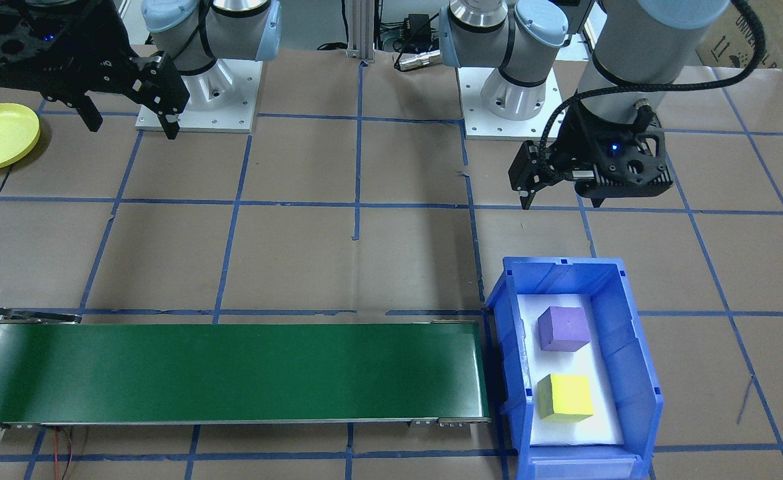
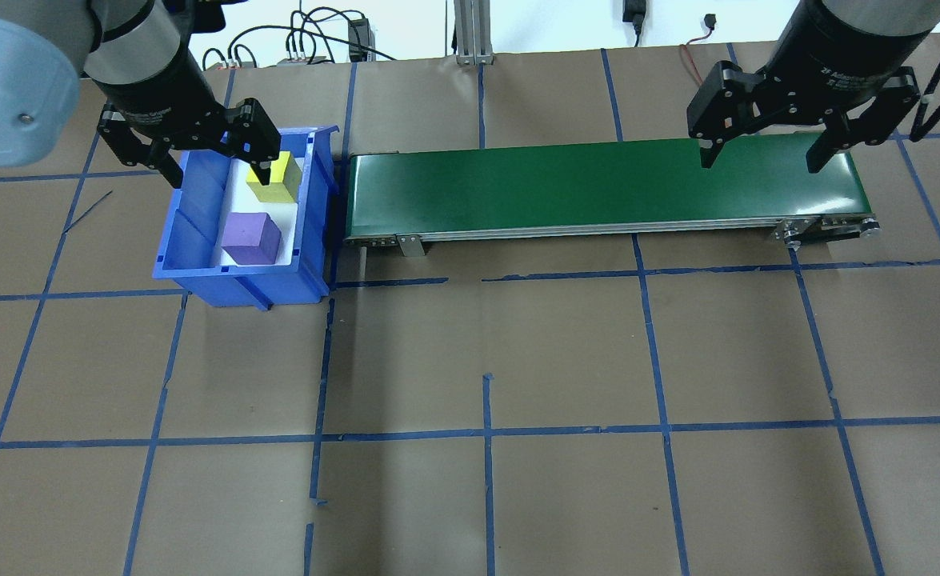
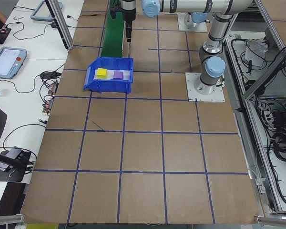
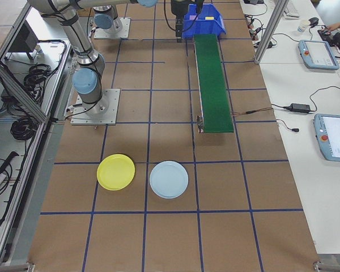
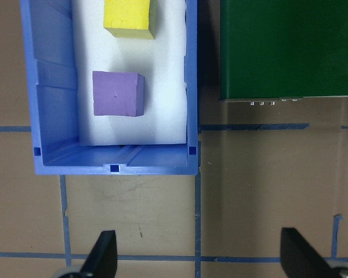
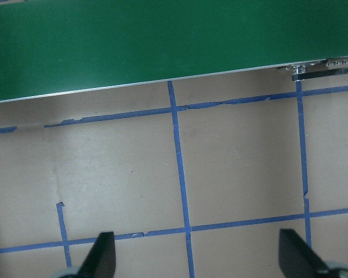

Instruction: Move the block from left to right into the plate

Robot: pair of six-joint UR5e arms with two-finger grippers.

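The whole move hangs on the left gripper (image 2: 215, 164) getting above a block, because both blocks sit in the blue bin (image 2: 194, 248) at the left end of the green belt (image 2: 598, 188), and the left arm is by far the nearer one. In the left wrist view the bin lies ahead of the fingertips (image 5: 104, 249), on the far side of a strip of bare table, so the gripper hangs short of the bin and not over it. The purple block (image 5: 117, 94) is the closer of the two, toward the bin's near end; the yellow block (image 5: 129, 18) lies beyond it. Each is close to a cube, so no long axis matters much, though the purple one's edges run roughly square to the bin walls. The left gripper is spread wide and holds nothing. The right gripper (image 2: 759, 152) hangs short of the belt, also spread wide and empty. The yellow plate (image 4: 115, 171) lies far off on the robot's right, beside a pale blue plate (image 4: 169, 179), well apart from the bin.
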